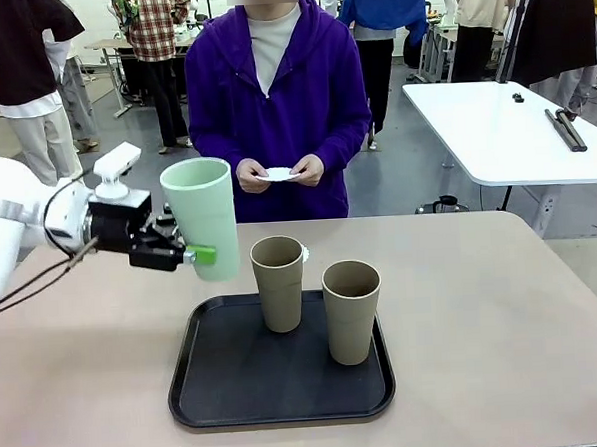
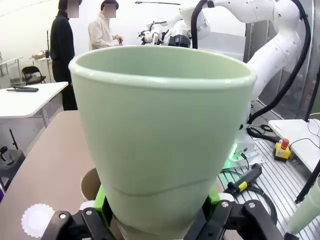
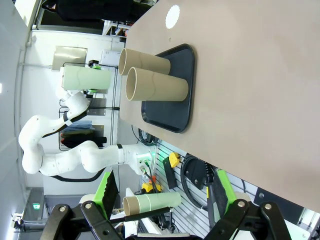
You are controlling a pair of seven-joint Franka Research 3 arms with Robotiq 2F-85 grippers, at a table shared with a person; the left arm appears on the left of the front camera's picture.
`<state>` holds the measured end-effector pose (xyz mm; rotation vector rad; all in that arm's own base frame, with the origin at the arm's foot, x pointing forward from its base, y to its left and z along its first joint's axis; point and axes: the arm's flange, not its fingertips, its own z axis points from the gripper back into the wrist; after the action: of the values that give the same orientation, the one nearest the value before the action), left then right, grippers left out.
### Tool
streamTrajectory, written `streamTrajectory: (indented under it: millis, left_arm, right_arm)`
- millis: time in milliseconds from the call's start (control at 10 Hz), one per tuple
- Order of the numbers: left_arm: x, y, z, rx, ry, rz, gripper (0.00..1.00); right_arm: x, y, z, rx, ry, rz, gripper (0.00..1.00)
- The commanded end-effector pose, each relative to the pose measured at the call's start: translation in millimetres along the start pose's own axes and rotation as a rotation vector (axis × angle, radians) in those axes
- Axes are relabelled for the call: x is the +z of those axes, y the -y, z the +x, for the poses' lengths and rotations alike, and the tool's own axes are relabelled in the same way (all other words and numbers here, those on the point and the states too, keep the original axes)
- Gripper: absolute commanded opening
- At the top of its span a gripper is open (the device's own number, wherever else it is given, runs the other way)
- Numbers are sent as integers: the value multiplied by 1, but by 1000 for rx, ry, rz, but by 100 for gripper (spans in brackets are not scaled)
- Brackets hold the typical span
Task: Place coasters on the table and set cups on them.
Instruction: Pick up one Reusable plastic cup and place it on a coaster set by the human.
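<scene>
My left gripper [image 1: 205, 252] is clamped on the lower part of the mint green cup [image 1: 203, 213]. One green pad sits on each side of it, so the jaws are only as far apart as the cup is wide there. I hold the cup clear of the table [image 1: 503, 313], off the far left corner of the black tray [image 1: 202, 389]. Its long axis is close to upright, mouth up, with the top tipped a little back towards my arm. The move I judge comes next turns on the coaster [image 2: 37, 220]. It lies flat and bare on the table just past the tray's far edge, behind the farther, left one of the two taupe cups [image 1: 280, 285]. From the cup I carry, it is to my right, towards the far edge of the table, and lower. That taupe cup stands between my gripper and the coaster, so I would have to pass behind its rim rather than over it. Both taupe cups stand upright on the tray, near each other but apart. My right gripper [image 3: 165, 192] hangs with its jaws wide and nothing in them, well away from the coaster, so my left arm is the nearer one. At the far edge, the person's hands [image 1: 306, 170] hold a second coaster [image 1: 279, 173].
</scene>
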<state>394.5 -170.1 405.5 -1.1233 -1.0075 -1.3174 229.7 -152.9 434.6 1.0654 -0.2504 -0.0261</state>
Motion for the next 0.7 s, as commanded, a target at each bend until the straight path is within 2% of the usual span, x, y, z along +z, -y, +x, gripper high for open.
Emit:
streamTrajectory:
  millis: [0,300,400,500,600]
  left_arm:
    - [-8,4,21,25,-26,25,19]
    - [-2,20,58,-8,4,22,19]
    - [0,25,62,-9,10,17,19]
    - [-2,12,48,-11,-15,12,19]
    - [-2,12,48,-11,-15,12,19]
  right_arm:
    - [0,0,1,3,3,12,100]
    - [0,0,1,3,3,12,100]
    - [0,0,1,3,3,12,100]
    - [0,0,1,3,3,12,100]
    - [0,0,1,3,3,12,100]
